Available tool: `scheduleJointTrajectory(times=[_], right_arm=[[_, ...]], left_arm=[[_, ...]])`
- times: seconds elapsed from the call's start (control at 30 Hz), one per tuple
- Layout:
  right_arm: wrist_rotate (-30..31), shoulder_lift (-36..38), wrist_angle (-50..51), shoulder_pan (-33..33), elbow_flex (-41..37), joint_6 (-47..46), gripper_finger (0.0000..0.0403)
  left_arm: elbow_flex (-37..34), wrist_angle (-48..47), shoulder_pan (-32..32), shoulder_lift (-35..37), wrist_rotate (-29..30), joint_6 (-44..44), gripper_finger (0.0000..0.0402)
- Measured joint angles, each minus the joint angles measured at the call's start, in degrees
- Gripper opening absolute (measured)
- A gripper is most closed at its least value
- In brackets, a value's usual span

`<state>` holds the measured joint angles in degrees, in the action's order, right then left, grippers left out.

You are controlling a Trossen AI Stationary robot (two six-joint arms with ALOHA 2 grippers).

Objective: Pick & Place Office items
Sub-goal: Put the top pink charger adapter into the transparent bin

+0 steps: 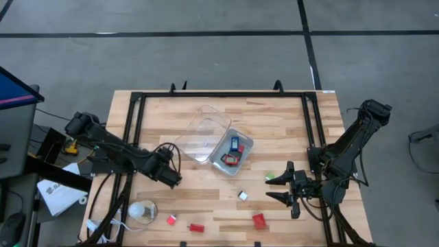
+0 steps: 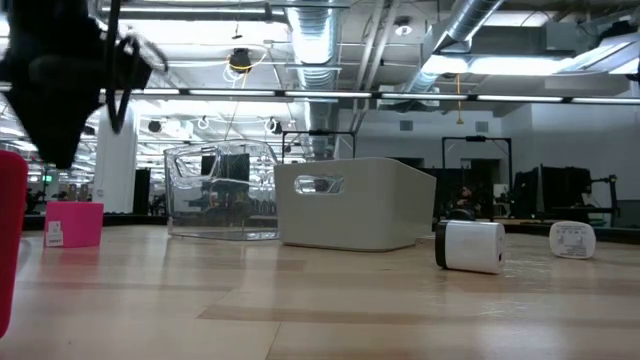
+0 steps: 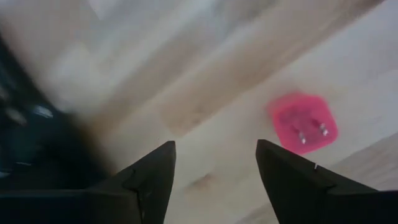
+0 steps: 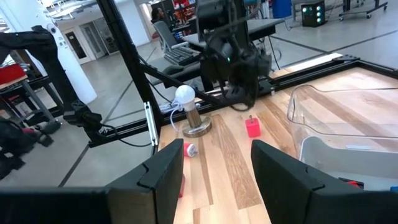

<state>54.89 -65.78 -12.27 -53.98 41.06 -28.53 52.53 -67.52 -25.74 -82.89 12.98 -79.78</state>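
Note:
The office items are small pieces scattered on the wooden table: a pink block (image 1: 171, 219), a red piece (image 1: 197, 228), a red block (image 1: 258, 221), a white piece (image 1: 242, 195) and a green one (image 1: 269, 177). Others lie in the grey tray (image 1: 245, 142). My left gripper (image 1: 173, 180) points steeply down over the table's left part, open, with nothing between its fingers. In the left wrist view the pink block (image 3: 303, 121) lies on the wood beyond my left gripper (image 3: 214, 146), off to one side. My right gripper (image 1: 273, 189) hangs open and level at the right, empty.
A clear tray (image 1: 202, 130) leans beside the grey tray at the table's middle. A round whitish object with a cord (image 1: 143, 211) stands near the front left corner. A black frame (image 1: 134, 123) runs around the table's edges. The white piece lies between the two grippers.

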Motion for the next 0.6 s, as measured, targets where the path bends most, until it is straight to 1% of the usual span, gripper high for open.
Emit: scheduleJointTrajectory(times=[0.07,0.13,0.3,0.37,0.5,0.6], right_arm=[[-0.07,0.0,0.0,-0.01,0.0,0.02,0.0182],[-0.2,0.0,0.0,0.0,0.0,0.02,0.0182],[-0.21,0.0,0.0,0.11,0.0,0.02,0.0182],[-0.21,0.0,0.0,0.09,0.0,0.02,0.0182],[-0.22,0.0,0.0,0.09,0.0,0.04,0.0182],[-0.22,0.0,0.0,0.09,0.0,0.02,0.0182]], left_arm=[[-2.69,4.46,-0.11,0.0,-2.18,-0.25,0.023],[-4.65,9.49,-0.39,0.0,-2.53,-0.22,0.0238],[-7.22,18.62,-0.44,0.24,1.31,-0.23,0.0253],[-7.42,19.26,-0.42,0.22,2.29,-0.19,0.0256],[-7.48,19.77,-0.41,0.17,2.42,0.26,0.0258],[-7.5,20.98,-0.37,0.17,-0.05,2.58,0.0258]])
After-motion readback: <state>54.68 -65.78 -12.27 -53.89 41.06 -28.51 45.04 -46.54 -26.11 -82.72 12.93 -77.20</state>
